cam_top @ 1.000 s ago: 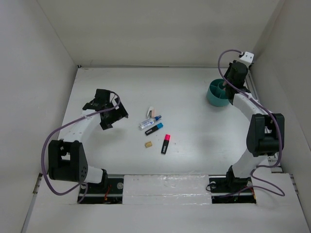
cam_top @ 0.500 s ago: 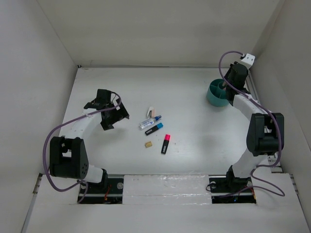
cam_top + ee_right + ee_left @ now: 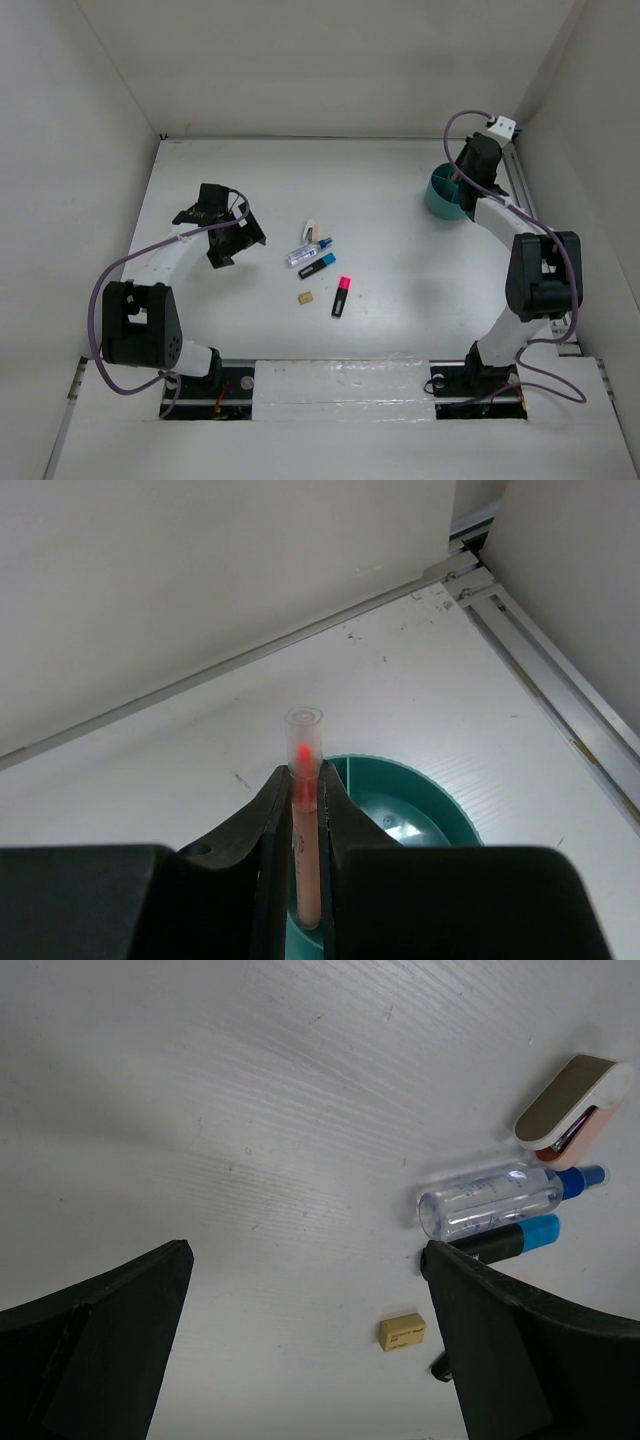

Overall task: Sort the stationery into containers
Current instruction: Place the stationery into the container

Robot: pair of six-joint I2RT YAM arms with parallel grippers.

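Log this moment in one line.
right gripper: shut on thin pink pen, above round teal plastic cup | left gripper: open, empty

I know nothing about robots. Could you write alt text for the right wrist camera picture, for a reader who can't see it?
The right gripper holds a thin pink pen upright between its black jaws, above the open teal cup. Behind are the white table, a pale wall and a metal rail at right.

Cup [image 3: 438, 198] far right, tube [image 3: 303, 253] beside highlighter [image 3: 316, 265] mid-table, pen [image 3: 305, 780] seemingly over cup
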